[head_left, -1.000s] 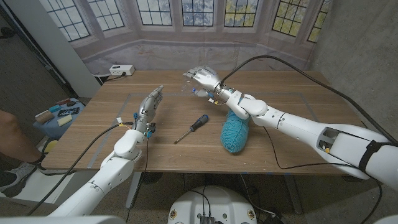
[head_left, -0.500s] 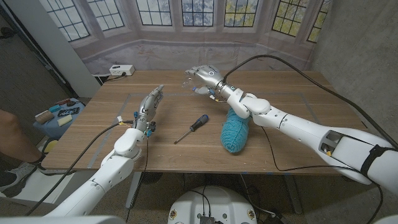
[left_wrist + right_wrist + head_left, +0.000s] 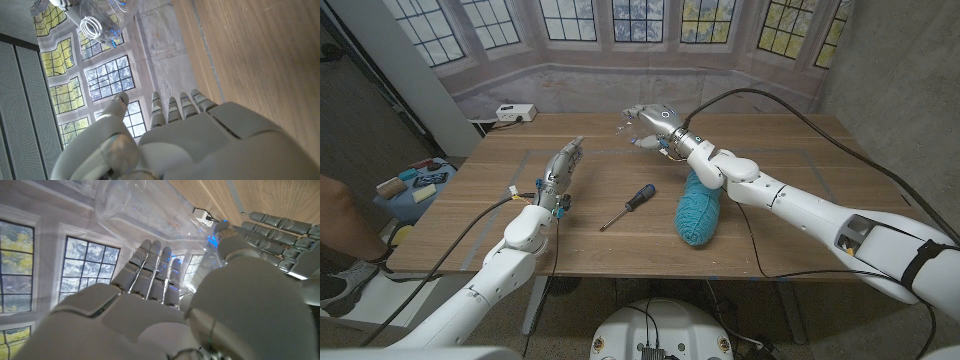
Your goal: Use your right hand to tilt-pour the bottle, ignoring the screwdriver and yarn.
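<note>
The wooden table (image 3: 790, 180) carries a teal yarn skein (image 3: 698, 212) and, beside it, a screwdriver (image 3: 628, 206). Above the far middle of the table, the right hand (image 3: 655, 122) grips a clear plastic bottle (image 3: 632, 133), tipped over sideways; no contents can be made out. Its fingers (image 3: 150, 275) wrap the bottle's body. The left hand (image 3: 561, 168) holds nothing, fingers straight.

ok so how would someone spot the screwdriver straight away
Start at the wooden table and find the teal yarn near its front edge. The screwdriver lies just to the yarn's left, toward the left hand. It is the only thin thing there: dark handle, slim metal shaft.
</note>
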